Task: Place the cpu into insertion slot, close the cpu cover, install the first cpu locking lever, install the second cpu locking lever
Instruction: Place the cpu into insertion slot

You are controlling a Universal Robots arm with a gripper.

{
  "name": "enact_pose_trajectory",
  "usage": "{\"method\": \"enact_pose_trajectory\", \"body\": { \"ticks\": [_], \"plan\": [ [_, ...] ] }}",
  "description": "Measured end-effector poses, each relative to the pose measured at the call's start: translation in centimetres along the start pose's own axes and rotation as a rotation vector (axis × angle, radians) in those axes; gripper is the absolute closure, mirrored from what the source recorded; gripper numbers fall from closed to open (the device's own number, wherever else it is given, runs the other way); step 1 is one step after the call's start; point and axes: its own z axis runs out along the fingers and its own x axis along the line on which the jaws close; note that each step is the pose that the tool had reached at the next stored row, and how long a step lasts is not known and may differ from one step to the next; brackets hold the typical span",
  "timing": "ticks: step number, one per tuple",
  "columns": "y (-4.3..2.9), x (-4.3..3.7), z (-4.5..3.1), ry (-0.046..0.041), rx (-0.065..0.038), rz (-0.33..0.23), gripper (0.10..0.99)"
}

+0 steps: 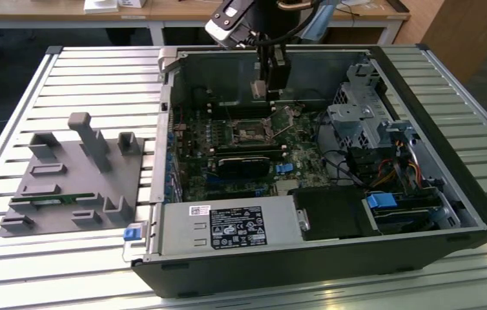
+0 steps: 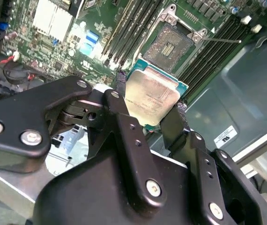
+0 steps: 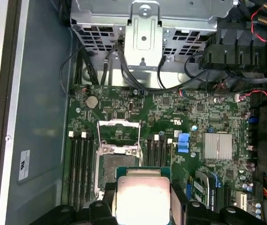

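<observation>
Exterior view: end effector (image 1: pixel 265 97) lowered into the open computer case (image 1: pixel 450 129) on the slatted surface (image 1: pixel 97 77), poised at about twelve o'clock from the insertion slot (image 1: pixel 248 134), clear of the green board (image 1: pixel 196 182)

Second wrist view: fingers (image 2: pixel 119 86) pressed against opposite edges of the cpu (image 2: pixel 154 96), pinching it with the metal top toward the camera; insertion slot (image 2: pixel 171 47) apart from the chip, nothing seated in it

First wrist view: cpu (image 3: pixel 143 197) gripped between the black fingers, overlapping one edge of the insertion slot (image 3: pixel 114 164); cpu cover (image 3: pixel 119 123) swung up on the side of the slot away from the chip

Likely trouble from here: a skewed or off-centre descent, landing a corner on the frame or bending pins; a thin edge grip, hence possible slip or tilt on release; wrong notch orientation, not checkable here
</observation>
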Motion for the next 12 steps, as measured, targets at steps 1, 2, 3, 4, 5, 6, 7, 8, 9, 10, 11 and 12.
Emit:
{"method": "enact_pose_trajectory", "body": {
  "ticks": [1,2,3,4,5,6,7,8,9,10,11,12],
  "plan": [
    [-0.01,0.00,0.11,-0.0015,0.000,0.016,0.545],
    [-0.03,0.00,0.21,-0.0020,0.000,0.024,0.545],
    [-0.04,0.00,0.32,-0.0021,0.000,0.025,0.545],
    [-0.05,0.00,0.44,-0.0022,0.000,0.025,0.545],
    [-0.06,-0.01,0.53,-0.0022,0.000,0.025,0.545],
    [-0.07,-0.01,0.61,-0.0021,0.000,0.023,0.545],
    [-0.10,-0.01,0.68,-0.0018,0.000,0.020,0.545],
    [-0.18,-0.01,0.74,-0.0013,0.000,0.014,0.545],
    [-0.26,-0.01,0.82,-0.0006,0.000,0.006,0.545],
    [-0.31,-0.01,0.90,0.0002,0.000,-0.004,0.545],
    [-0.33,-0.01,0.97,0.0010,0.000,-0.013,0.545],
    [-0.34,-0.01,1.04,0.0015,0.000,-0.019,0.545]
  ]
}}
